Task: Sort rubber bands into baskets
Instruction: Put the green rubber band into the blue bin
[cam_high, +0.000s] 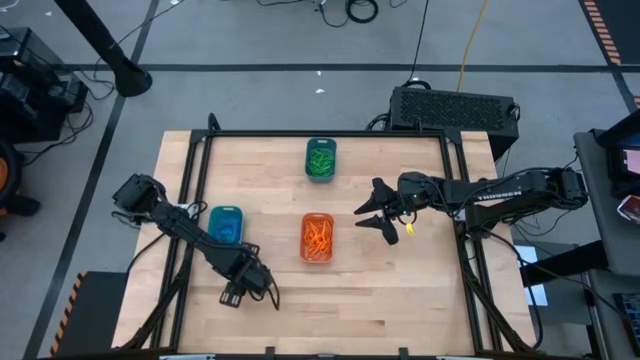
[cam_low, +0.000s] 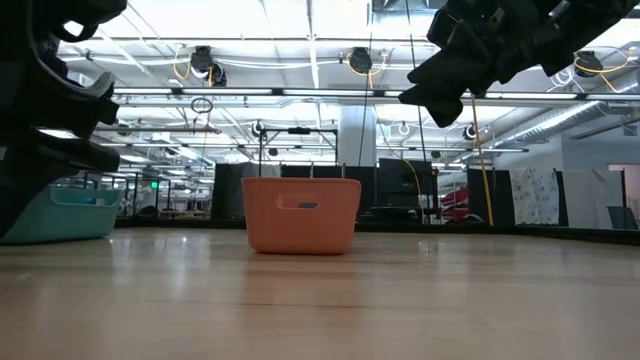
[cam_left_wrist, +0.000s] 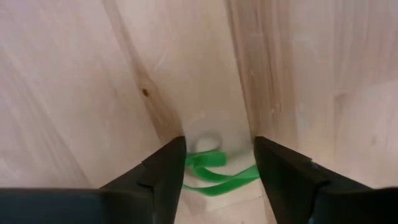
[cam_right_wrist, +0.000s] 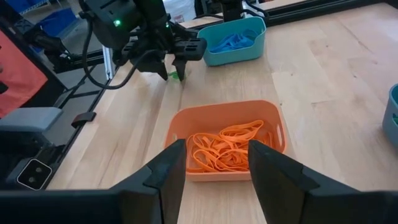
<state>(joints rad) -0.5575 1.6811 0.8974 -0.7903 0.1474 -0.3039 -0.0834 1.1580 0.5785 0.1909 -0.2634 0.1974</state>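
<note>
High view, orange basket (cam_high: 317, 238) between turquoise basket (cam_high: 226, 224) and right gripper (cam_high: 384, 213)

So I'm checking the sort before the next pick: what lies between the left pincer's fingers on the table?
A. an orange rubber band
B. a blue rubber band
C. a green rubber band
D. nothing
C: the left wrist view shows a green rubber band lying on the wood between the open fingers of the left pincer.
</note>
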